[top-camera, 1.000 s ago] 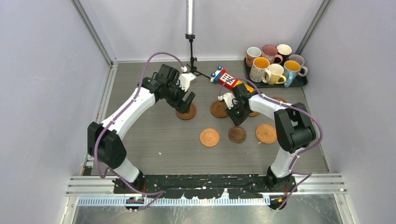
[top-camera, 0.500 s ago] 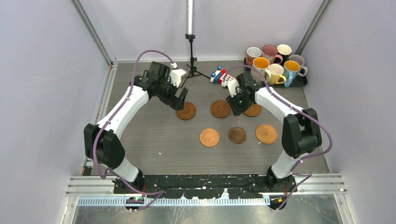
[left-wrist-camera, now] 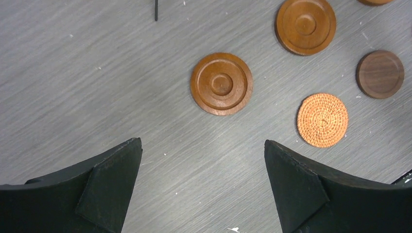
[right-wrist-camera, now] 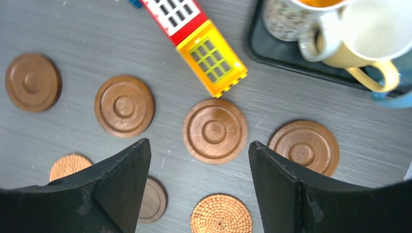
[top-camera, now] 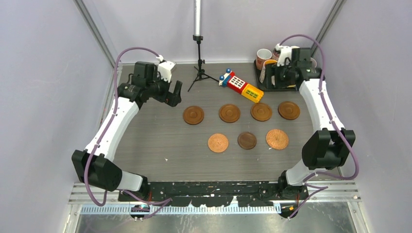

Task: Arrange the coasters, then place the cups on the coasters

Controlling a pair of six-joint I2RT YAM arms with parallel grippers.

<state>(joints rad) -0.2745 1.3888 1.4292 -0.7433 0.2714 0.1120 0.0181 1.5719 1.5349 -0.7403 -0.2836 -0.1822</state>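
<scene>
Seven coasters (top-camera: 229, 113) flat on bench (top-camera: 160, 141), two rows. Partly hidden cups (right-wrist-camera: 369, 29) apparently all on black tray (right-wrist-camera: 255, 41). Both left tool (left-wrist-camera: 202, 141) and right tool (right-wrist-camera: 199, 144) spread wide, empty.

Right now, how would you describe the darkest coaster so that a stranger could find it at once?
On the grey table, the coasters lie in two rows, four at the back and three in front. The dark coaster is the middle one of the front row. The woven coasters on either side of it are orange; it alone is dark brown wood.
</scene>
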